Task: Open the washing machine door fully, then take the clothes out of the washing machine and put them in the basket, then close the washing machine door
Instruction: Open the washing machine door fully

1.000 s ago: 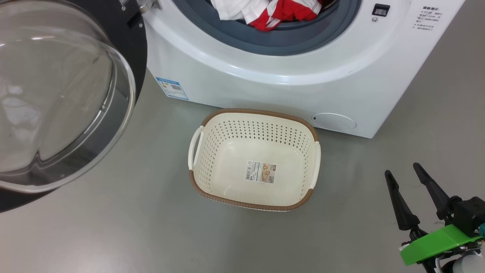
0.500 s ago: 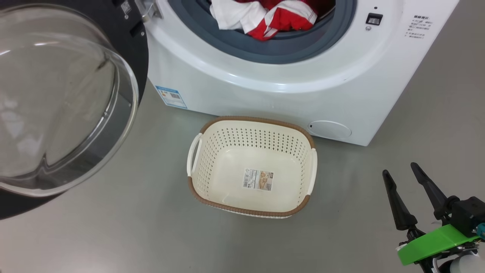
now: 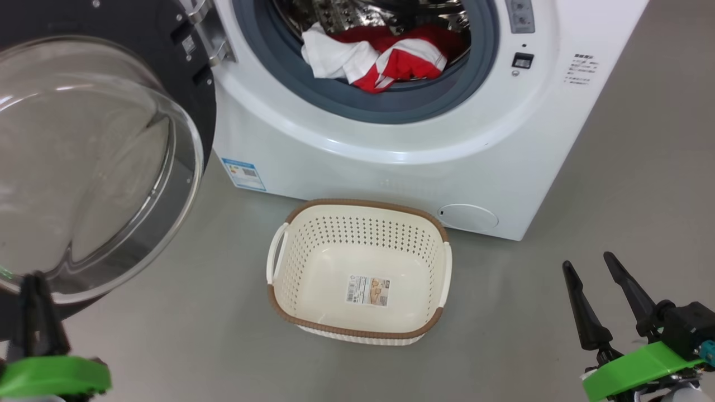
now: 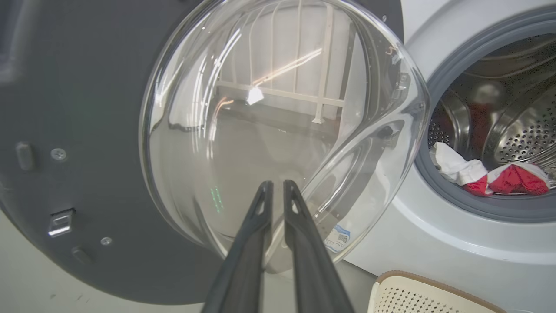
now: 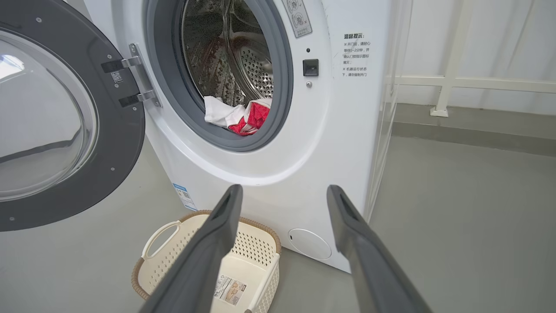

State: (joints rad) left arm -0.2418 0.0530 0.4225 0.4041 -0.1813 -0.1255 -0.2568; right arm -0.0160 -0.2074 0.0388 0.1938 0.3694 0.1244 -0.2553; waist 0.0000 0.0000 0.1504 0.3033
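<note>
Washing machine (image 3: 391, 167): white boxy front-loader on a smooth grey floor (image 3: 530, 312). Grey rubber ring (image 3: 363, 109), perforated steel drum (image 3: 357, 14), small round flap (image 3: 468, 216) low at its right front corner, blue sticker (image 3: 241, 173) low at its left.

Washing machine door (image 3: 95, 156): swung wide to the left on a metal hinge (image 3: 206, 39). Glossy black rim, bulging clear glass bowl.

Clothes (image 3: 380, 61): crumpled soft fabric, red and white, lying at the drum's front lip over the ring. Possibly two garments; the folds hide the count.

Basket (image 3: 357, 234): cream perforated plastic, rounded rectangle, brown woven-look rim, white handles, paper label (image 3: 367, 290) on its bottom. It stands on the floor just before the machine's front edge, empty of cloth.

Left gripper (image 4: 276, 184): dark fingers barely parted, a thin slit between the tips, nothing held. It points at the glass bowl, which blocks its way to the drum.

Right gripper (image 3: 587, 261): spread wide and empty, over bare floor right of the basket.
</note>
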